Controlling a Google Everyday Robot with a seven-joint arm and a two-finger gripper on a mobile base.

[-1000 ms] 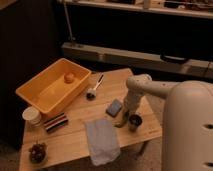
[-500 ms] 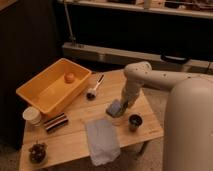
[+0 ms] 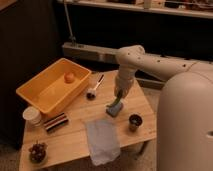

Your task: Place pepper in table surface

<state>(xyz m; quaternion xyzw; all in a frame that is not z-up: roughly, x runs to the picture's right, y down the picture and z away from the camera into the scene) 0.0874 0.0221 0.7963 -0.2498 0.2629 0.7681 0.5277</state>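
The white arm (image 3: 150, 61) reaches in from the right and bends down over the middle of the tabletop (image 3: 70, 136). Its hand (image 3: 118, 96) hangs well above the blue-grey sponge (image 3: 114, 111). The pepper (image 3: 119, 103) shows as a slim greenish sliver at the hand's lower end, directly over the sponge's far edge. The hand is closed on it, but I cannot tell whether the pepper touches the sponge.

The yellow-orange bin (image 3: 50, 91) takes up the far left corner, with a small orange round thing (image 3: 69, 77) inside near its far wall. Just right of the bin is a small dark dish (image 3: 91, 94), with a pale-handled utensil (image 3: 98, 82) angled away from it. A dark cup (image 3: 135, 122) stands upright to the right of the sponge (near it, but apart). A grey cloth (image 3: 102, 141) lies at the near edge. The grapes (image 3: 37, 151) sit at the near left corner, with a white cup (image 3: 33, 115) and a dark striped item (image 3: 56, 122) beyond them.
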